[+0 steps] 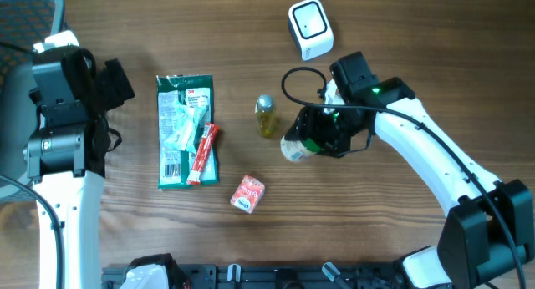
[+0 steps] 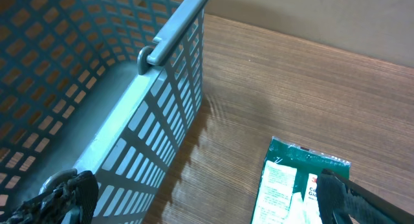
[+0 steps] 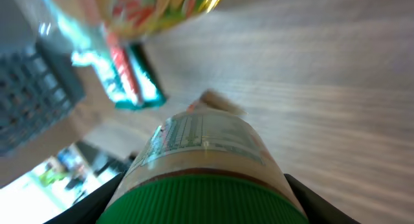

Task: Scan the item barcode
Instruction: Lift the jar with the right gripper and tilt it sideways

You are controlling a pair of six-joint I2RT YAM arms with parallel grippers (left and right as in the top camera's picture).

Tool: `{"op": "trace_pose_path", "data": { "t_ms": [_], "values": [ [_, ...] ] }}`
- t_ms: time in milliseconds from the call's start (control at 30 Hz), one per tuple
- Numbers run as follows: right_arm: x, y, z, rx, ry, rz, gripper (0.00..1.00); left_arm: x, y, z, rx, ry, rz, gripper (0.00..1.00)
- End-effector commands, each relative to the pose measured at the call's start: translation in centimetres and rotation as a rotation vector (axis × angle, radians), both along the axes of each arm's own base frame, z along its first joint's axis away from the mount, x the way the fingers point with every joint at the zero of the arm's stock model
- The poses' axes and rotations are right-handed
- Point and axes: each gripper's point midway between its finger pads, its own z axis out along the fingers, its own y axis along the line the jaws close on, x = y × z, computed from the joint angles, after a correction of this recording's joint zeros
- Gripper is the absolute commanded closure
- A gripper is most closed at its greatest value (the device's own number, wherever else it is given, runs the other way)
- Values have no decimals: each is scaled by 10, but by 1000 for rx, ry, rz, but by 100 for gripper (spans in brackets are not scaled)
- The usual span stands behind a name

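A brown wood-grain surface (image 1: 418, 38) spreads under your two arms, with a white scanner (image 1: 310, 28) at its far edge. The jar (image 1: 292, 149) sits in your right hand (image 1: 322, 132), tipped on its side, its green lid (image 3: 200, 201) toward the wrist and its pale labelled body pointing away toward the middle of the surface. The jar is near the scanner but apart from it, nearer to you. The right hand is partly closed, its two fingers (image 3: 97, 201) clamped on either side of the lid. Whether the jar's body touches the wood, you cannot tell.

Your left hand (image 2: 207, 204) is spread wide and holds nothing, over the gap between a blue-grey mesh basket (image 2: 162, 120) and a green packet (image 1: 185, 130). Of the basket's inside, only mesh wall and floor show.

A red tube (image 1: 203, 153) lies across the packet's right edge. A small bottle (image 1: 266, 115) of yellow liquid with a silver cap is just beside the jar, on its left. A small red box (image 1: 247, 194) lies nearer to you, well apart from both hands.
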Motion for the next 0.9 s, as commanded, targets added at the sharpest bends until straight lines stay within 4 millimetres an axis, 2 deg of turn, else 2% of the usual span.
{"op": "trace_pose_path", "data": {
  "t_ms": [0,100,267,867],
  "values": [
    [-13,24,35,200,92,11,96,0,1,2,-1,-5,1,0],
    [-21,29,45,231,288,-119,96,0,1,2,-1,-5,1,0],
    [-25,35,55,286,359,-133,96,0,1,2,-1,-5,1,0],
    [-21,36,55,290,331,-130,96,1,1,2,-1,-5,1,0]
  ]
}}
